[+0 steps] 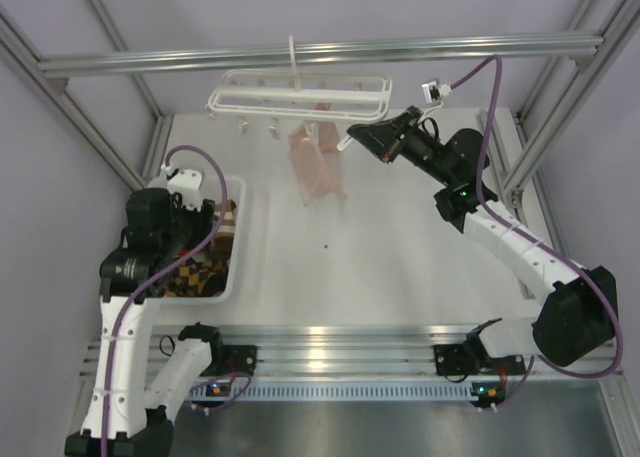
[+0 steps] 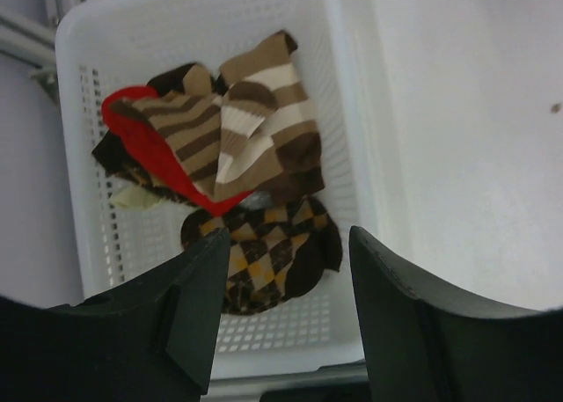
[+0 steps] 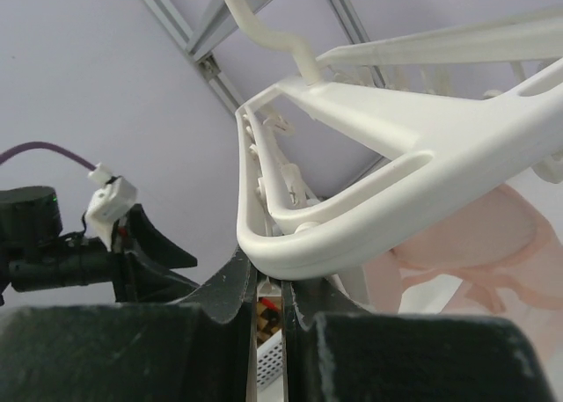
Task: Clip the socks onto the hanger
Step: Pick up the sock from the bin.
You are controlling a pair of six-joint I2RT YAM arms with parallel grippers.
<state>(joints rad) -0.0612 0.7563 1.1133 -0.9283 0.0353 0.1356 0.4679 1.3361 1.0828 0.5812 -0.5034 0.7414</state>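
Observation:
A brown and orange-tan argyle sock (image 2: 264,266) lies in the white basket (image 2: 356,147) under striped socks (image 2: 255,129); it also shows in the top view (image 1: 200,273). My left gripper (image 2: 288,235) is open and empty well above it, over the basket (image 1: 240,227) in the top view (image 1: 205,227). The white hanger (image 1: 300,92) hangs from the top bar. My right gripper (image 1: 352,134) is at its right end. In the right wrist view its jaws (image 3: 269,274) stand nearly together under the hanger's end rail (image 3: 352,235), seemingly pinching a clip; the tips are hidden.
A pale pink sock (image 1: 318,167) hangs from the hanger's clips, also seen in the right wrist view (image 3: 493,235). A red item (image 2: 149,147) lies among the basket's socks. Aluminium frame posts (image 1: 520,167) stand at the table's sides.

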